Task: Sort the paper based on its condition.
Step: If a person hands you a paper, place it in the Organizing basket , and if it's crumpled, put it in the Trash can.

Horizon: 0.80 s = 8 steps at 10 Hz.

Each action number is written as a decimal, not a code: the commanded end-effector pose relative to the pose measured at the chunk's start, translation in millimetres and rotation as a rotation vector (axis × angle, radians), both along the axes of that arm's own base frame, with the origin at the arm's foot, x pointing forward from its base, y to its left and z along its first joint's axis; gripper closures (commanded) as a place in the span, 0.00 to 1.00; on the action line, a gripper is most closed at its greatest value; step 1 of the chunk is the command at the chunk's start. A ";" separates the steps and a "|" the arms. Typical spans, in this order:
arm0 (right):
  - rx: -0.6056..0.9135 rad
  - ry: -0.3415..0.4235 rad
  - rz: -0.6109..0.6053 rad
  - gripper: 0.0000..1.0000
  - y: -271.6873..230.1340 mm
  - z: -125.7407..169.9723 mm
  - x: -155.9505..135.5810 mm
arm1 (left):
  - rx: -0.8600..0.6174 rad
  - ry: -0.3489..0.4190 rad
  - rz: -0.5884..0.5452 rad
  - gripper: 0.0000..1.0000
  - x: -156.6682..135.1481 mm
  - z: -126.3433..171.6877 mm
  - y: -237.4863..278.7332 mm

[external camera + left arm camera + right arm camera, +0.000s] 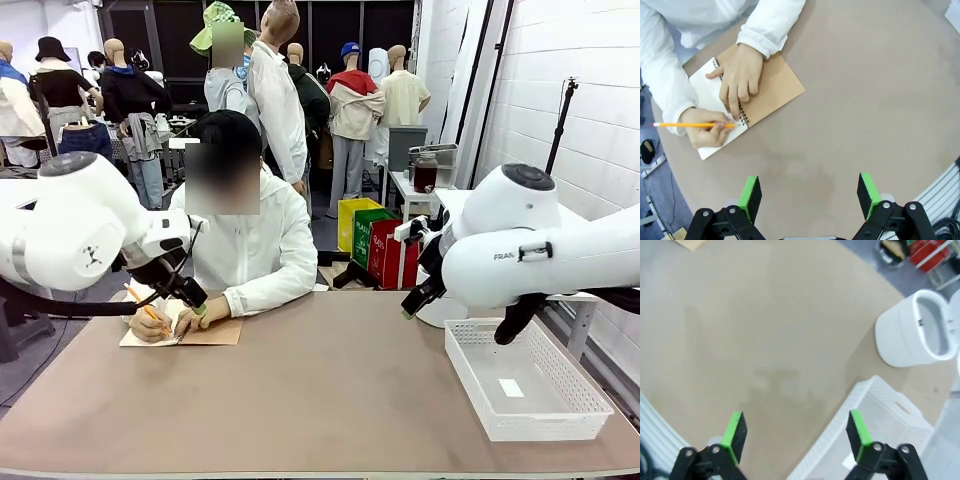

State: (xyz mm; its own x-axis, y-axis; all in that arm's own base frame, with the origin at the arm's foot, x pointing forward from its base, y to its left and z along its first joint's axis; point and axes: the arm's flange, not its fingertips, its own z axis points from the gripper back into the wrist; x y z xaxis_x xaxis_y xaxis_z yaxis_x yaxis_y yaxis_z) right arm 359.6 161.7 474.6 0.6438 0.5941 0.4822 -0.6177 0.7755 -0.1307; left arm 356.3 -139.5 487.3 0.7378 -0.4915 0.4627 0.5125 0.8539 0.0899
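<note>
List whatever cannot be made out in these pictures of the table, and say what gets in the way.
1. Writing on the notebook page: in the left wrist view the person's hand and the pencil cover it; in the front view it is too small.
2. Slip in the basket: front view, too small to read.
3. Inside of the white tub: right wrist view, blurred.

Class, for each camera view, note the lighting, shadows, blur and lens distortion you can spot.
Front view: even indoor light, sharp, a soft shadow beside the white basket. Left wrist view: crisp notebook and pencil, but the wide lens bends the table edge into a curve. Right wrist view: softer, with the white bin slightly blurred and faint darker patches on the table.
</note>
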 end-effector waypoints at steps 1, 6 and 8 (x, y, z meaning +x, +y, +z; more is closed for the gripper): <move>-0.022 -0.003 0.016 0.00 -9.9 21.5 -13.6 | -0.015 0.032 0.039 0.00 -17.2 17.0 2.7; -0.081 -0.039 -0.030 0.00 -20.2 50.6 -41.9 | 0.007 0.014 0.183 0.00 -62.0 35.5 26.2; -0.060 -0.076 -0.032 0.00 -22.0 57.1 -45.3 | -0.013 -0.012 0.151 0.00 -74.3 44.9 29.6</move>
State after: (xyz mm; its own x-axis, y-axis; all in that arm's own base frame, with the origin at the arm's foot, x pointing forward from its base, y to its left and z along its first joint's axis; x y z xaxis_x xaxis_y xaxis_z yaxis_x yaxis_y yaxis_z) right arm 317.5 139.8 534.2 0.6268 0.6087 0.4865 -0.5953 0.7769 -0.2051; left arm 303.5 -113.3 546.3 0.8024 -0.3728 0.4660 0.3806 0.9211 0.0815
